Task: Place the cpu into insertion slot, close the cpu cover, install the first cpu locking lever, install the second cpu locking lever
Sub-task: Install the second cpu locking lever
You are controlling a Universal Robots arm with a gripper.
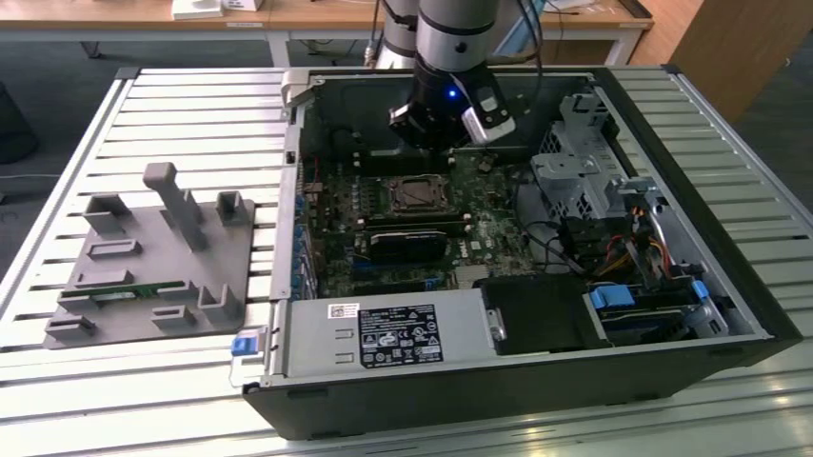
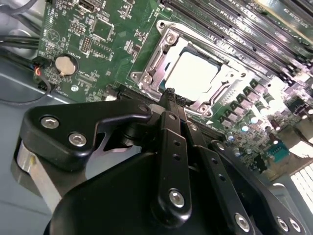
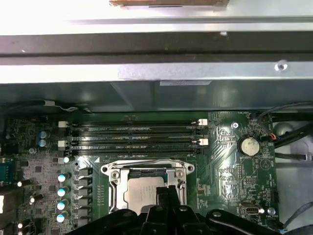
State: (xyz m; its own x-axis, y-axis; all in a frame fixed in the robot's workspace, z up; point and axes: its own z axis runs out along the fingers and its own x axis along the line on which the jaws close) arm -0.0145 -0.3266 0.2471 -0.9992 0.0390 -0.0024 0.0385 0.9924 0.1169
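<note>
Tool [image 2: 169, 93] pinched closed, empty, above socket edge | cpu [image 2: 191, 71] seated, centre of second wrist view | cpu cover [image 2: 161, 54] down around it | no legible writing

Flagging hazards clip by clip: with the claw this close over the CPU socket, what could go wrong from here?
1. The cpu sits in the socket with the cpu cover closed around it; the claw tips are right at the frame's edge and could scrape or bend it.
2. A sideways slip could strike the row of capacitors beside the socket.
3. The memory slots lie just past the socket, so overshoot could hit them.
</note>
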